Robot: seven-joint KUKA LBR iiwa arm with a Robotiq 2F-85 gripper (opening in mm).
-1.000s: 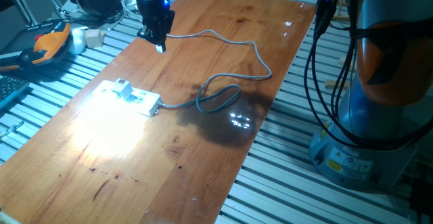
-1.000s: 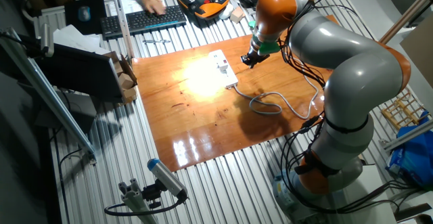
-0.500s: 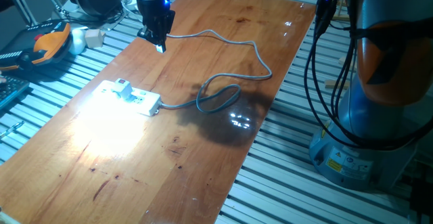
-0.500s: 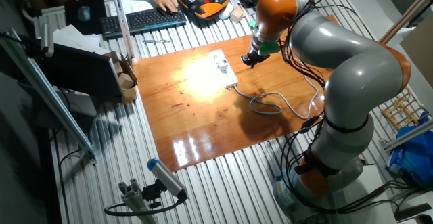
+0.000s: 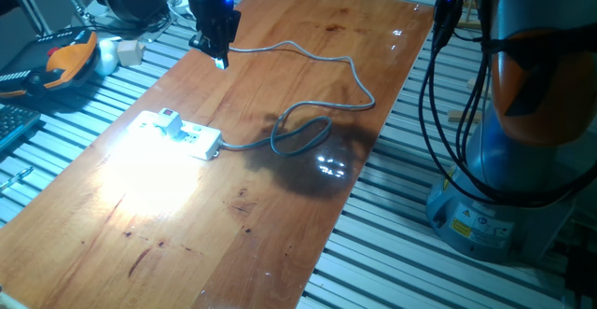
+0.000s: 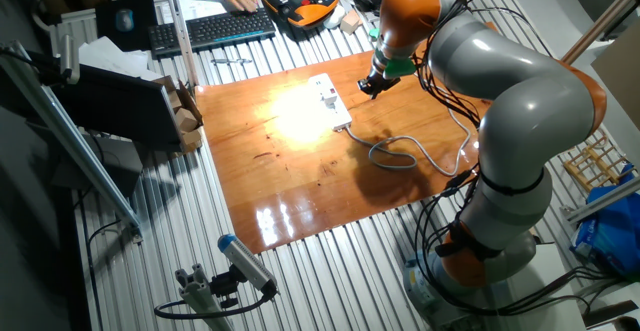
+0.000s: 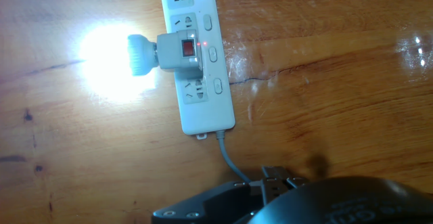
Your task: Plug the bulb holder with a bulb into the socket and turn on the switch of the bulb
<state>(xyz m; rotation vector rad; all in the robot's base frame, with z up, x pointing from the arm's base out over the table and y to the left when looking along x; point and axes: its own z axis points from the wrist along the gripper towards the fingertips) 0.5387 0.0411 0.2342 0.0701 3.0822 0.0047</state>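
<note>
Since a moment ago my gripper (image 5: 220,62) has held still above the table; whether it is open I cannot tell. Plugged into the strip sits the bulb holder (image 7: 179,51), its bulb (image 7: 108,51) glowing. It looks light, rigid, fragile; grasp the boxy body.

We see the grey-and-orange jointed arm (image 6: 500,91) reaching over the table, its black two-finger gripper (image 5: 220,63) pointing down, empty, held aloft.
</note>
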